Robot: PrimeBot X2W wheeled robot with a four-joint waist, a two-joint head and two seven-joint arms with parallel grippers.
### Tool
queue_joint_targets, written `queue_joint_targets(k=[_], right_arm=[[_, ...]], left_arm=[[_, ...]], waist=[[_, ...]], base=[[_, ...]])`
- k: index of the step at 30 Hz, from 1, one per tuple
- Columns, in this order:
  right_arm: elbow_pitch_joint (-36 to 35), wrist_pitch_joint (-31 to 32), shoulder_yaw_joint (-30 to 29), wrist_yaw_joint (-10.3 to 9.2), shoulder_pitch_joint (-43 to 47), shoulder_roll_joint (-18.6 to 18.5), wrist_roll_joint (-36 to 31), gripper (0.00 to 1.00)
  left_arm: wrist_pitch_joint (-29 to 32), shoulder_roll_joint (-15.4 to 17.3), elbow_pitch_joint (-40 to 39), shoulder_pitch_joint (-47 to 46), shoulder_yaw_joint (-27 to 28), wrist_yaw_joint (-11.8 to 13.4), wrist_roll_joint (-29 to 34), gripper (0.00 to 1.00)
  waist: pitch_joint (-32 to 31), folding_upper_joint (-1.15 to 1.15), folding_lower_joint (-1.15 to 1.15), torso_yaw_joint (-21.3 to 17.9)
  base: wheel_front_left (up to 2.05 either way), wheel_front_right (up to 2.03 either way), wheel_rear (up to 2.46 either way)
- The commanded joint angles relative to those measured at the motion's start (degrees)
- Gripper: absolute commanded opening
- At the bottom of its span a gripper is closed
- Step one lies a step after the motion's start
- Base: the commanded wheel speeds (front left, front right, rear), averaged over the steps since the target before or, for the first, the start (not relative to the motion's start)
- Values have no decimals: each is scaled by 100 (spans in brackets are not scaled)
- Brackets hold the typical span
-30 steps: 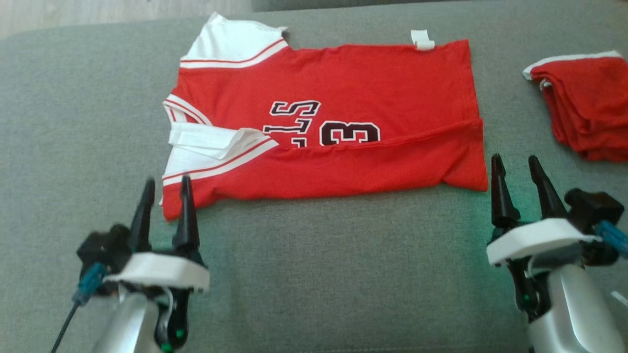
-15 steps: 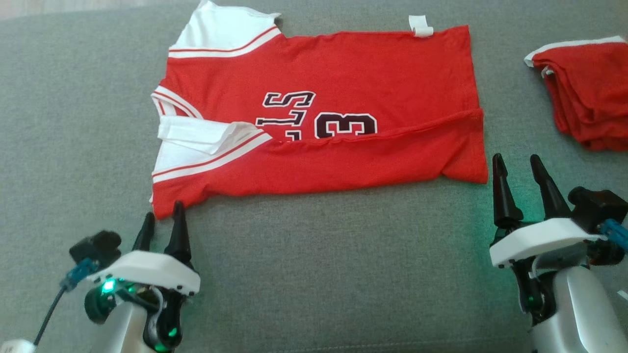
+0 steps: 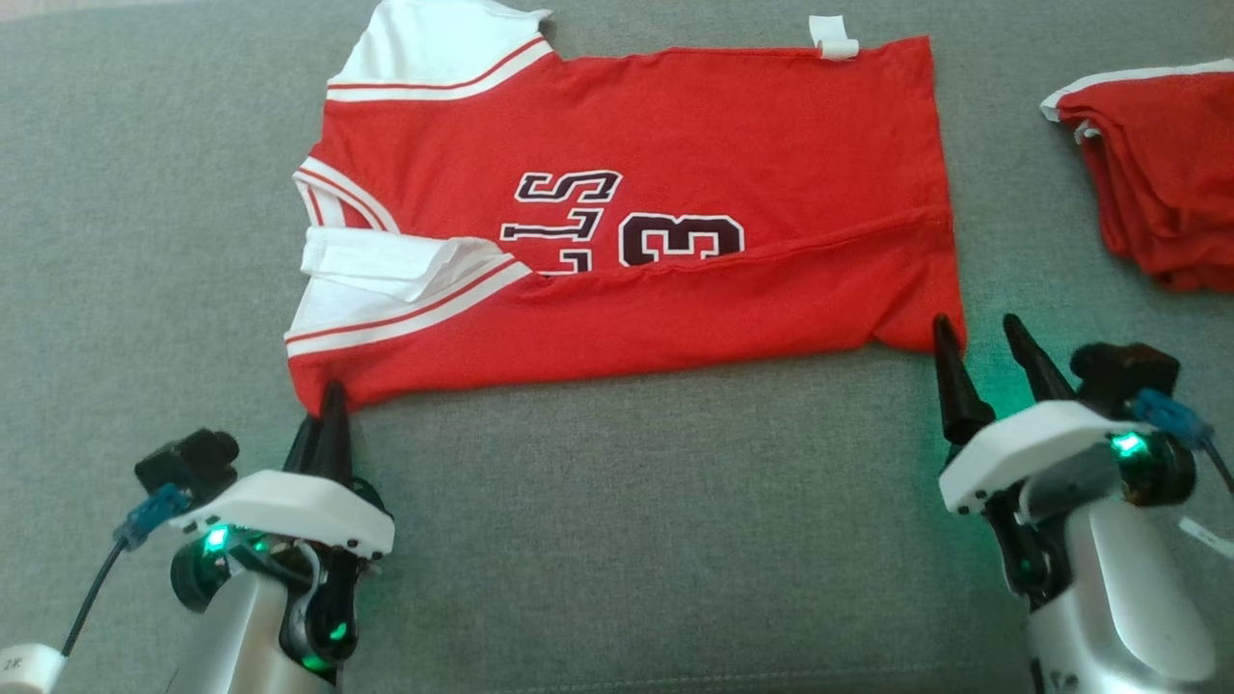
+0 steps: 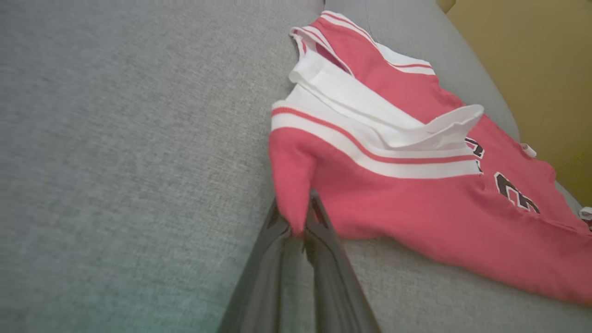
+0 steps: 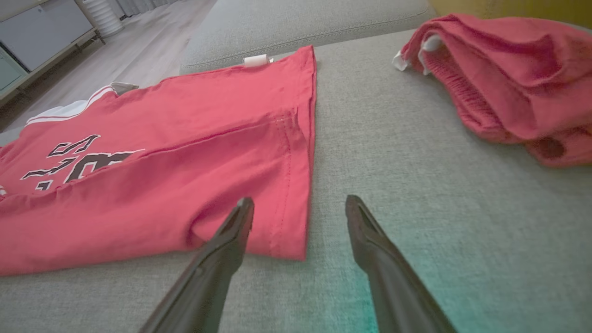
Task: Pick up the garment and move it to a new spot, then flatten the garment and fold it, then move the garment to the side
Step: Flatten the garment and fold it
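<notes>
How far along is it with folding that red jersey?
Done: the jersey lies flat on the grey cushion, its near side folded over the number. In hand: the left hand is pinched shut on the near shoulder corner; the right hand, open, sits at the hem corner. Left: more folds, then moving it aside.

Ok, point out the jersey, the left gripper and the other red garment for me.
jersey (image 3: 675,125), head view, red cloth above the number.
left gripper (image 3: 323,403), head view, fingertips pinching the jersey's corner.
other red garment (image 3: 1162,183), head view, middle of its bundle.
</notes>
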Motion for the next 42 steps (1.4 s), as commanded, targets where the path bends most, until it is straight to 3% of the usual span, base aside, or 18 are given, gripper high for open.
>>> queue_joint_targets(k=[1,6,11,21,27,34,42], right_arm=[[-57,18,170,21,-219,-21,15,100],[398,97,245,21,-435,-21,66,100],[932,62,318,21,-672,-21,192,0],[1088,-366,257,21,-990,-21,796,0],[504,-86,21,21,-755,-21,831,0],[-459,400,-121,21,204,-21,768,0],[-1043,666,-146,21,1185,-21,742,0]], left_arm=[[-103,99,-144,-243,233,-5,-4,0],[-269,119,-154,-327,244,-63,17,0],[-423,119,-226,-403,200,-93,82,0],[-482,314,-1000,-353,137,-54,251,0],[28,625,-2015,-40,29,127,395,0],[712,936,-3024,856,-123,442,504,0],[611,692,-3175,1812,-217,694,397,0]], waist=[[3,0,0,18],[15,0,0,51],[-12,0,0,90],[-326,0,0,44],[-549,0,0,27],[-664,0,0,22],[-687,0,0,-7]], base=[[0,0,0],[0,0,0],[0,0,0],[0,0,0],[0,0,0],[0,0,0],[0,0,0]])
